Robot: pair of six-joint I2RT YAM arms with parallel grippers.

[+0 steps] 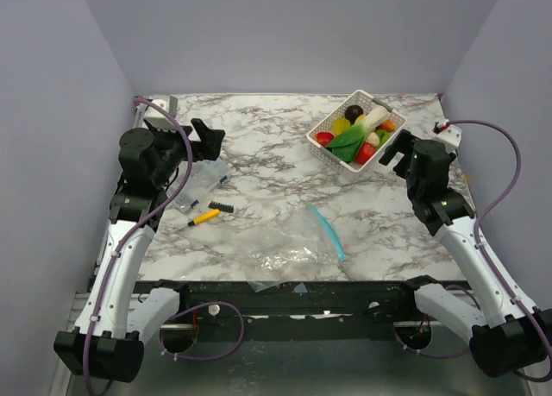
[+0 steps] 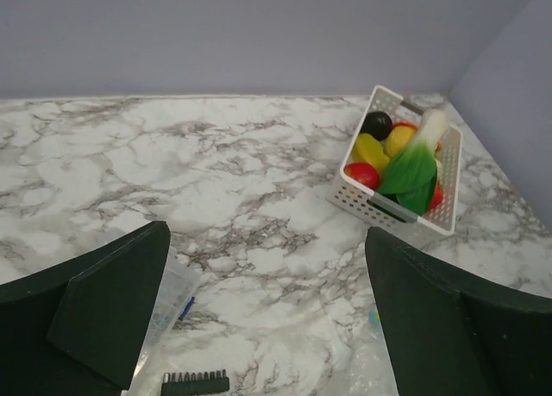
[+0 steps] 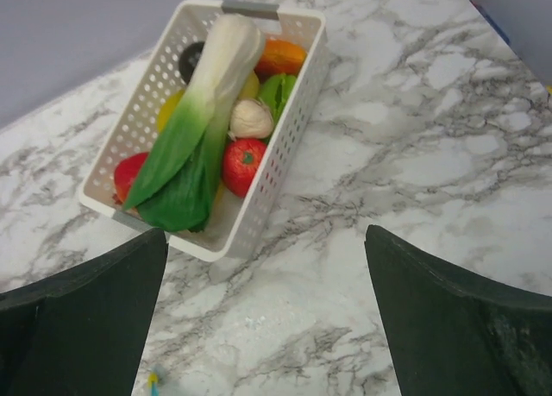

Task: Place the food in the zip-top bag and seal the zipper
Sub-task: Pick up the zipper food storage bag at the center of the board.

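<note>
The left arm (image 1: 116,262) and right arm (image 1: 479,258) rise from the near edge of the table (image 1: 259,141). Just beyond that edge, near the middle, the bag (image 1: 280,258) lies flat and crinkled, with its zipper (image 1: 328,232) along its right side, slanting away to the far left. All the food (image 1: 352,141) sits in the basket (image 1: 326,153) at the far right, a long green-and-white vegetable on top. The right gripper (image 1: 392,154) hovers just near and right of the basket, jaws wide, holding nothing. The left gripper (image 1: 210,141) hangs over the left side, jaws wide and empty, above a packet (image 1: 203,179); a tool (image 1: 204,216) lies nearer.
</note>
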